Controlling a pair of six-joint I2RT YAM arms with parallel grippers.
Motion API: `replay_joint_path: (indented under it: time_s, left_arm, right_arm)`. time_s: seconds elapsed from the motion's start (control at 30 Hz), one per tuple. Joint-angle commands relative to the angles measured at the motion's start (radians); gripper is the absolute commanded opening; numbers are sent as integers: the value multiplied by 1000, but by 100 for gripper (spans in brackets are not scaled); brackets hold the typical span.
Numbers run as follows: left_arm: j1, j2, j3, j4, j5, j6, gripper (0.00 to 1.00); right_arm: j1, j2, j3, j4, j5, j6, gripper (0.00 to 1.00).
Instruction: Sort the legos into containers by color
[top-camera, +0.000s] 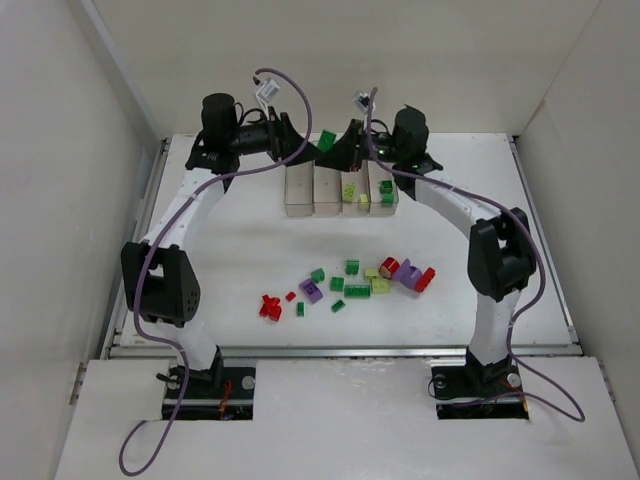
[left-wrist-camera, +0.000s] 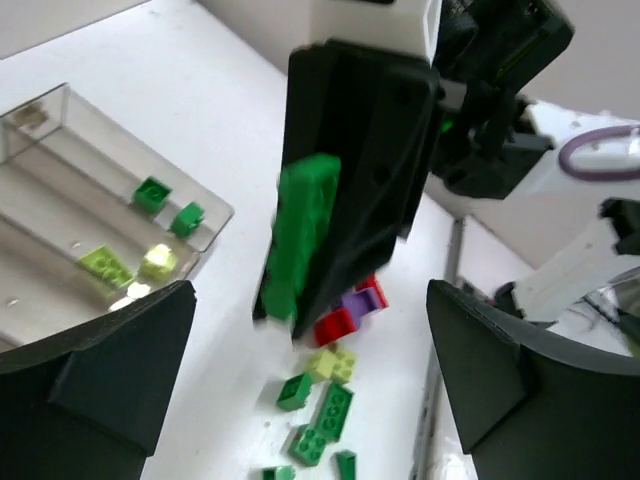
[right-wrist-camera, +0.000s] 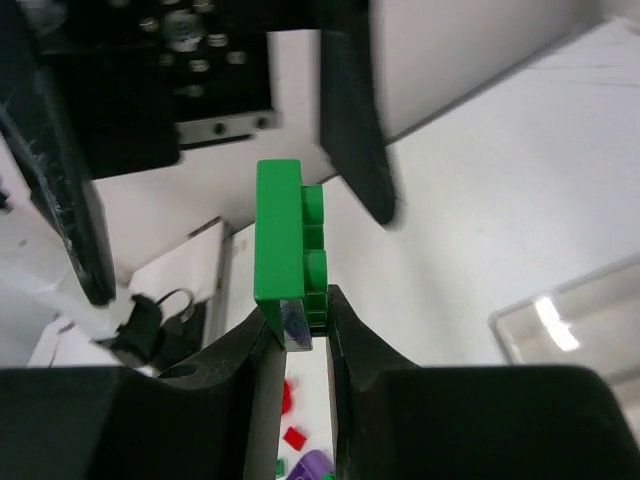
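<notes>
My right gripper (top-camera: 336, 146) is shut on a long green lego (top-camera: 326, 140) and holds it in the air behind the containers (top-camera: 300, 192), a row of clear bins. In the right wrist view the lego (right-wrist-camera: 280, 240) stands upright, pinched at its lower end by my gripper (right-wrist-camera: 300, 320). My left gripper (top-camera: 298, 142) is open, its fingers (left-wrist-camera: 110, 370) spread wide on either side of that lego (left-wrist-camera: 298, 230), not touching it. Two green legos (left-wrist-camera: 152, 193) and yellow-green ones (left-wrist-camera: 105, 265) lie in the two right bins. Loose legos (top-camera: 352, 266) lie mid-table.
The loose pile holds red (top-camera: 270, 307), purple (top-camera: 311, 291), green and yellow-green (top-camera: 381, 286) bricks, spread across the table's middle in front of the bins. White walls enclose the table on three sides. Purple cables hang from both arms.
</notes>
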Motion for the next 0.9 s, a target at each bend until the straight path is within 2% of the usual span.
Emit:
replay_joint_path:
  time_s: [0.0, 0.03, 0.07, 0.1, 0.13, 0.17, 0.2, 0.27, 0.3, 0.33, 0.37, 0.4, 0.43, 0.53, 0.6, 0.67, 0.7, 0.73, 0.83, 0.87]
  left_arm:
    - [-1, -35, 122, -251, -75, 304, 100]
    - [-1, -34, 183, -390, -220, 459, 100]
    - [-1, -34, 208, -446, -309, 460, 100]
    - [-1, -25, 224, -484, -407, 536, 100]
    - [-12, -25, 224, -501, -510, 663, 100]
    - [-12, -40, 224, -501, -710, 719, 100]
    - [-12, -50, 190, -487, -802, 766, 100]
    - [-21, -83, 140, -438, -957, 887, 100]
    - [-21, -96, 77, -406, -1099, 915, 100]
    - [-21, -106, 43, -325, -1164, 940, 100]
    - [-21, -125, 9, -280, -1224, 963, 100]
    - [-31, -125, -20, -234, -1346, 980, 100]
    - [-32, -134, -69, -144, -1405, 980, 100]
    - [-53, -125, -94, -87, -1568, 971, 100]
    - [-73, -116, -82, -87, -1622, 919, 100]
    - [-73, -116, -65, -166, -1596, 870, 100]
    - [-73, -116, -55, -191, -1568, 870, 100]
    - [-73, -126, -55, -209, -1515, 870, 100]
    - [-82, -149, -81, -260, -1443, 870, 100]
    - [-91, -150, -91, -271, -1409, 882, 100]
  right_arm:
    - [-74, -61, -53, -3, 146, -9, 0]
    - [-107, -84, -81, -79, 246, -29, 0]
    - [-120, -93, -81, -135, 320, -49, 0]
    - [-131, -93, -81, -209, 409, -77, 0]
    - [-131, -107, -66, -383, 510, -159, 0]
    - [-131, -107, -44, -475, 621, -210, 0]
    - [-131, -107, -17, -556, 827, -251, 0]
    - [-131, -40, 92, -770, 991, -339, 0]
    - [-131, -12, 132, -829, 1061, -365, 0]
    - [-131, 17, 170, -879, 1156, -394, 0]
    - [-131, 73, 242, -960, 1186, -411, 0]
    - [-131, 97, 273, -991, 1198, -446, 0]
    - [-131, 117, 296, -1011, 1198, -462, 0]
    - [-131, 141, 310, -1020, 1189, -471, 0]
    - [-131, 170, 330, -1020, 1189, -471, 0]
    - [-131, 184, 339, -1020, 1180, -471, 4]
    - [-131, 184, 339, -1020, 1180, -471, 30]
    - [-131, 193, 339, -1020, 1166, -471, 42]
    - [-131, 194, 339, -1008, 1142, -471, 54]
    - [-131, 194, 327, -1008, 1142, -471, 54]
